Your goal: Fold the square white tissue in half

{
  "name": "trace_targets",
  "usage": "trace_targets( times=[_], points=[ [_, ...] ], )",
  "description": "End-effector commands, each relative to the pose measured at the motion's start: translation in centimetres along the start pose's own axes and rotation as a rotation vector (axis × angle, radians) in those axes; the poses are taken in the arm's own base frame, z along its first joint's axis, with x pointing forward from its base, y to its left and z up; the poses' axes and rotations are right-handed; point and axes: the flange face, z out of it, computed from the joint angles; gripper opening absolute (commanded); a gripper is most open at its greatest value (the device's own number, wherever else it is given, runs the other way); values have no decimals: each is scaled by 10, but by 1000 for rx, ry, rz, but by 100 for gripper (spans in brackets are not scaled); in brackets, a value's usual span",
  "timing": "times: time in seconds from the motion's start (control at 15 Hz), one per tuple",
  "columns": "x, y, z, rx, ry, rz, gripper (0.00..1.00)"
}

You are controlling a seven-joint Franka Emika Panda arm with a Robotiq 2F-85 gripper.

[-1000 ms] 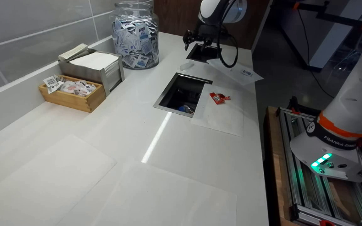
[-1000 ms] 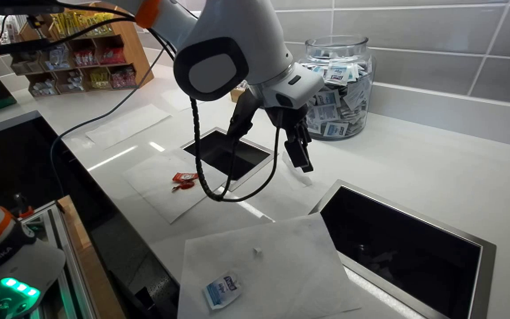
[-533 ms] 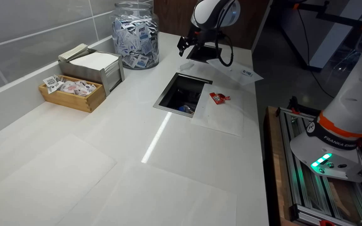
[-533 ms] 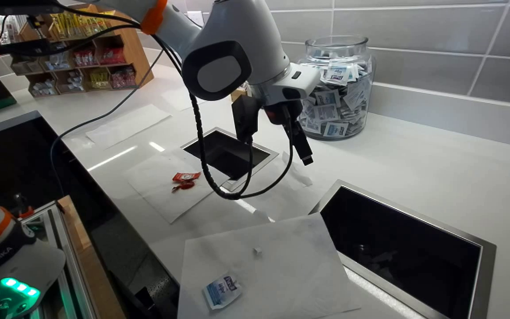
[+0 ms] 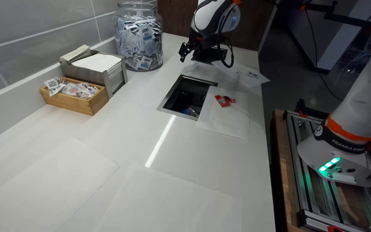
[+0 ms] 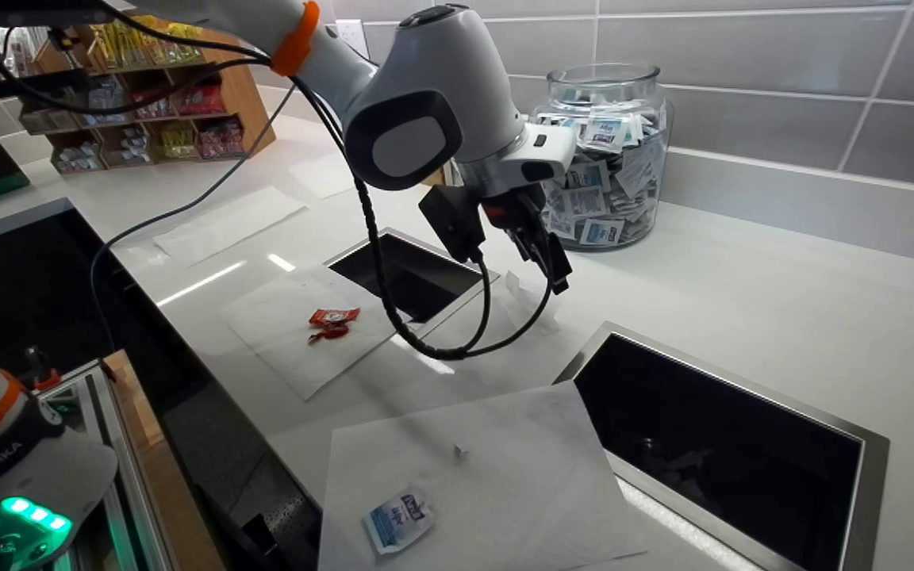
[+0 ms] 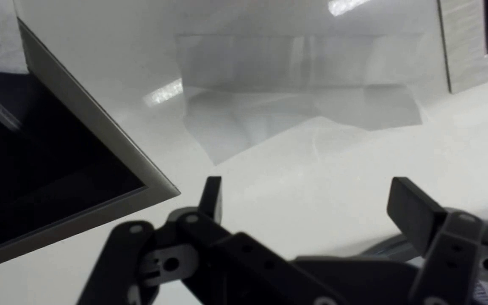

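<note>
1. The tissue lies across the upper middle of the wrist view, with a long crease running from side to side. Its lower edge is uneven, and one corner points downward at its lower left. How far it is folded cannot be told.
2. It rests on the white worktop, between a dark opening at the left of the wrist view and another opening in the upper right corner, both with metal rims.
3. The gripper stands along the bottom of the wrist view. Its jaws are spread wide, with bare worktop showing between the tips; the tip at the left is just below the tissue's pointed corner in the picture. In both exterior views the tissue shows near the gripper, below it.
4. Left of centre in an exterior view, a red packet lies on a white sheet.
5. At the bottom middle of an exterior view, another sheet bears a blue-and-white wipe packet and a small white bit.
6. A glass jar full of packets stands in the upper right of an exterior view.
7. At the left of an exterior view, a wooden box of sachets sits beside a metal holder of napkins.
</note>
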Motion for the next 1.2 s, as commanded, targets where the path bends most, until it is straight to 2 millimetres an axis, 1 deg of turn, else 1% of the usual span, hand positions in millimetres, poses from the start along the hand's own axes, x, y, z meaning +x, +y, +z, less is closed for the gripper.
trace_targets(
  times=[0.0, 0.2, 0.6, 0.8, 1.13],
  points=[
    [4, 1, 10, 12, 5, -47, 100],
    [3, -1, 12, 31, -5, -61, 100],
    [-6, 1, 18, 54, -73, -68, 100],
    [-11, 2, 18, 68, -116, -69, 100],
    [-18, 1, 11, 78, -165, -72, 100]
  ],
)
